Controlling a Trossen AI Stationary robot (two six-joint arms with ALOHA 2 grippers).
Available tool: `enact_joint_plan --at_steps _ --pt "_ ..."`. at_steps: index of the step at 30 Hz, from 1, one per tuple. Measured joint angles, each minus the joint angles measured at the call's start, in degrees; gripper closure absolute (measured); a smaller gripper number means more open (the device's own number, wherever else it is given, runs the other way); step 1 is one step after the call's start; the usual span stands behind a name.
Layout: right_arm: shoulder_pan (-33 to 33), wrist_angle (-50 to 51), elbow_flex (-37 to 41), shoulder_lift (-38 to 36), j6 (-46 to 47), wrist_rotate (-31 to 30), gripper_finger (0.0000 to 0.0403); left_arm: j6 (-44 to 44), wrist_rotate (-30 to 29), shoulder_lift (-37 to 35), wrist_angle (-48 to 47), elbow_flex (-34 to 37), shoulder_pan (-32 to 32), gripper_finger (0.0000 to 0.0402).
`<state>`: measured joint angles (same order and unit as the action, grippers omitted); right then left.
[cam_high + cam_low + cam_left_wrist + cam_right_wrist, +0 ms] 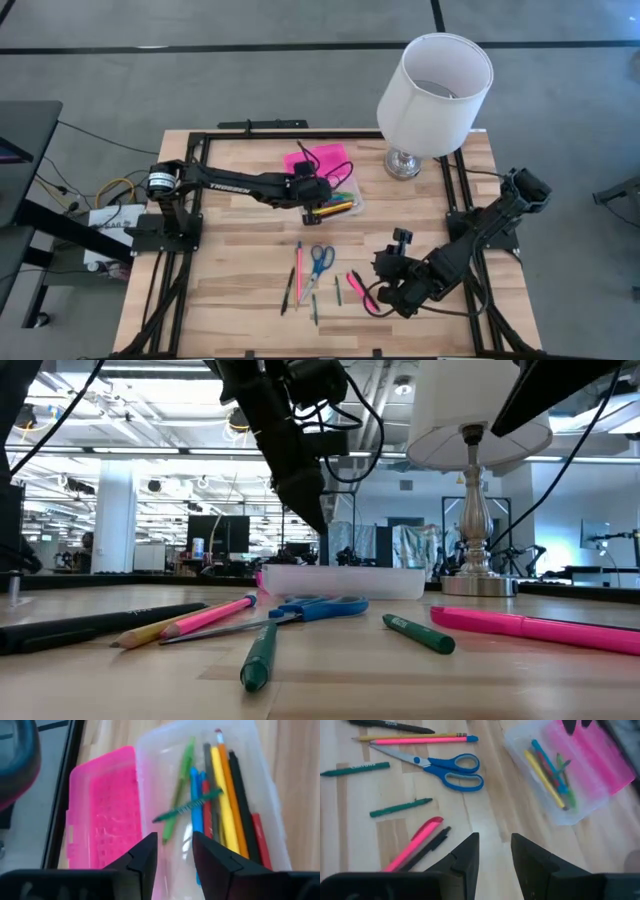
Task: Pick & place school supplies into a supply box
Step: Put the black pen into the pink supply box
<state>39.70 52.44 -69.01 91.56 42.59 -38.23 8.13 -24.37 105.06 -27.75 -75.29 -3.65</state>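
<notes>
Pale wood planks make up the table (240,270), framed by black rails, with a white lampshade (436,92) on a silver lamp base at about 1 o'clock from the table's centre. Just above centre lies the supply box (345,203), a clear tray with its pink lid (318,160) swung open toward 12 o'clock. Inside the tray lie several pens and pencils (220,815) side by side, with a dark green one (187,809) resting crosswise on top.

Reaching in from 9 o'clock, the left gripper (318,205) hangs over the tray, its fingers (145,855) parted and holding nothing.

Below centre, toward 6 o'clock, loose supplies lie on the wood: blue-handled scissors (321,260), a pink pencil (298,262) just beside them, a black pen (288,292) and 2 short green pencils (400,807).

At about 5 o'clock the right gripper (385,290) hovers well above the table near a pink highlighter (415,844) and a black pen beside it, jaws spread, grasping nothing.
</notes>
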Motion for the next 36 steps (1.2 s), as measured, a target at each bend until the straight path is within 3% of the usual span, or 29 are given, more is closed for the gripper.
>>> enact_joint_plan --at_steps 7,13,20,26,36 --pt "-2.62 -5.51 0.0 7.36 1.62 12.92 0.0296 -3.34 -5.39 -0.09 -9.35 -0.02 6.01 0.0295" --pt "-4.49 -8.84 0.02 11.64 4.35 20.34 0.0296 -14.56 -11.17 -0.11 -21.02 -0.04 13.19 0.0301" --pt "-5.77 -9.5 0.02 12.82 7.88 21.65 0.0296 -32.38 -22.2 -0.2 -33.88 -0.04 24.3 0.0302" --pt "-6.05 -11.05 -0.1 14.49 9.51 22.13 0.0296 -50.6 -25.98 -0.22 -43.96 -0.02 34.48 0.0302" --pt "-5.19 -13.05 -0.02 15.74 11.27 24.79 0.0296 -69.42 -35.48 -0.22 -46.07 0.04 49.43 0.0302"
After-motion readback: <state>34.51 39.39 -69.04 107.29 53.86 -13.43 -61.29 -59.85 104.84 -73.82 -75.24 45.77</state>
